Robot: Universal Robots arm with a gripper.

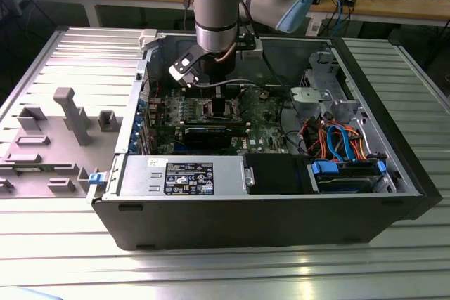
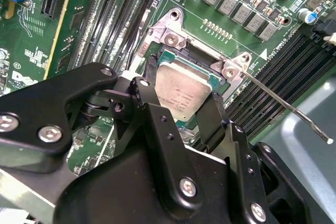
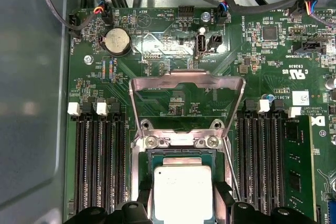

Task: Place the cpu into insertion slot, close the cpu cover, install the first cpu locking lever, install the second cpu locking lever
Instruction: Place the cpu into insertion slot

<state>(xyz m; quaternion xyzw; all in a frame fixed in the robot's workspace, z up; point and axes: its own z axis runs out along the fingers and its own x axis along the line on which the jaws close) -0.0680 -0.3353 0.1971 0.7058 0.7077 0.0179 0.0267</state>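
Computer case point(image 1: 246, 224): lies open on a ribbed metal table point(image 1: 225, 272). It holds a green circuit board point(image 3: 173, 45), a grey power supply point(image 1: 183, 175) along the near wall, and a drive bay with blue and orange cables point(image 1: 337, 138) on the exterior view's right.
Arm point(image 1: 218, 5): reaches straight down into the case, over the middle of the board.
Circuit board: carries long black memory slots point(image 3: 97, 166) on both sides of the socket point(image 2: 199, 56).
Cover point(image 3: 186, 81): swung up and open, its silver frame standing away from the socket on its hinge side.
Socket: the cpu point(image 2: 181, 85) sits squarely over it; whether it is fully seated I cannot tell.
Gripper point(image 2: 180, 95): directly above the socket, its black fingers point(image 2: 143, 90) pinching the cpu by two opposite edges.
Cpu: between the fingertips, silver top facing up, just beside the cover's hinge screws.
Lever point(image 2: 294, 111): a thin wire rod, unlatched, angled out past the socket's corner.
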